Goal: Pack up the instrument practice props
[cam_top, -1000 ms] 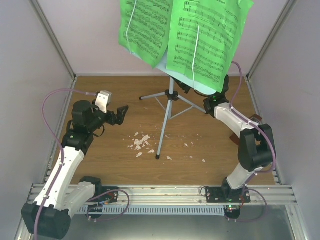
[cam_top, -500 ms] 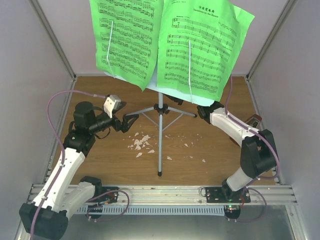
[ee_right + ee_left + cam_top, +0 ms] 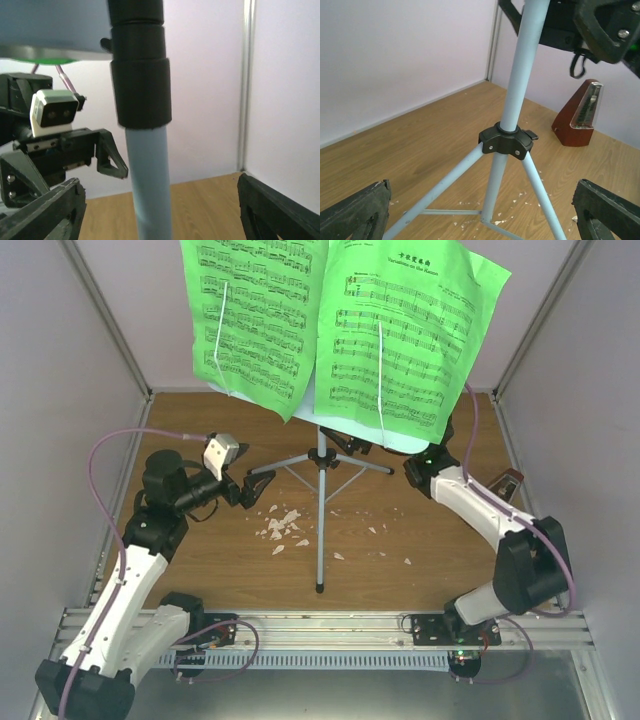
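Presently we find the music stand (image 3: 320, 525) upright on its tripod near the middle of the table (image 3: 430, 570), with green sheet-music pages (image 3: 400, 330) spread across its top. The left jaws are spread wide, and the pole shows between them untouched near the leg hub (image 3: 506, 141). The right jaws are likewise spread either side of the pole below its black collar (image 3: 141, 75). The metronome (image 3: 581, 116) stands at the far right by the wall, and white crumbs (image 3: 283, 528) lie left of the pole.
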`<action>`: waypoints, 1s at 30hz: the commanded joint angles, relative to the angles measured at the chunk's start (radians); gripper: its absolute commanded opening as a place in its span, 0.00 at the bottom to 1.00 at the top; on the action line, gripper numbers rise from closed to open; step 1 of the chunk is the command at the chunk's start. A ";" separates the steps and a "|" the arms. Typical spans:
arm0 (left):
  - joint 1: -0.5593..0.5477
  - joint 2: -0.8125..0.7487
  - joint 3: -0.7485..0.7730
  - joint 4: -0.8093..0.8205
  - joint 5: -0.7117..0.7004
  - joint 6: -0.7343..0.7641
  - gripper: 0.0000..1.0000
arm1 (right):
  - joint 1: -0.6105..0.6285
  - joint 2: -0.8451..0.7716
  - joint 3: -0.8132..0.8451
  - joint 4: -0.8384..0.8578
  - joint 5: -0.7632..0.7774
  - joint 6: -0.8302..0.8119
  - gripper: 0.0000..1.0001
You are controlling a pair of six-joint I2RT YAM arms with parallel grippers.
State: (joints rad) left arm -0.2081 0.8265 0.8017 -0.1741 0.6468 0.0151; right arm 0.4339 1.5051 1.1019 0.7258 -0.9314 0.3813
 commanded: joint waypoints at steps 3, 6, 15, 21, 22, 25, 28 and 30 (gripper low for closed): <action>-0.009 -0.040 -0.021 0.047 -0.091 0.014 0.99 | -0.050 -0.146 -0.145 -0.042 0.168 -0.018 0.90; -0.008 -0.061 -0.028 0.041 -0.221 0.001 0.99 | -0.080 -0.255 -0.272 -0.056 0.274 0.027 0.90; -0.005 -0.019 -0.001 -0.021 -0.516 -0.052 0.99 | -0.023 -0.734 -0.625 -0.315 0.606 0.181 0.89; -0.004 -0.032 -0.007 -0.022 -0.536 -0.048 0.99 | 0.185 -0.786 -0.679 -0.511 0.818 0.344 0.83; -0.004 -0.031 -0.007 -0.023 -0.534 -0.049 0.99 | 0.242 -0.767 -0.671 -0.520 0.876 0.363 0.83; -0.004 -0.025 -0.007 -0.025 -0.526 -0.053 0.99 | 0.424 -0.664 -0.611 -0.547 1.076 0.412 0.83; -0.004 -0.019 -0.004 -0.030 -0.524 -0.054 0.99 | 0.581 -0.530 -0.532 -0.576 1.275 0.441 0.83; -0.004 -0.022 -0.003 -0.029 -0.521 -0.056 0.99 | 0.655 -0.449 -0.476 -0.596 1.378 0.453 0.83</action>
State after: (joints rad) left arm -0.2096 0.8078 0.7834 -0.2226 0.1329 -0.0338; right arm 0.9611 0.9470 0.5163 0.1879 0.1204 0.7628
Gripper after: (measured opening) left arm 0.990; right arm 0.831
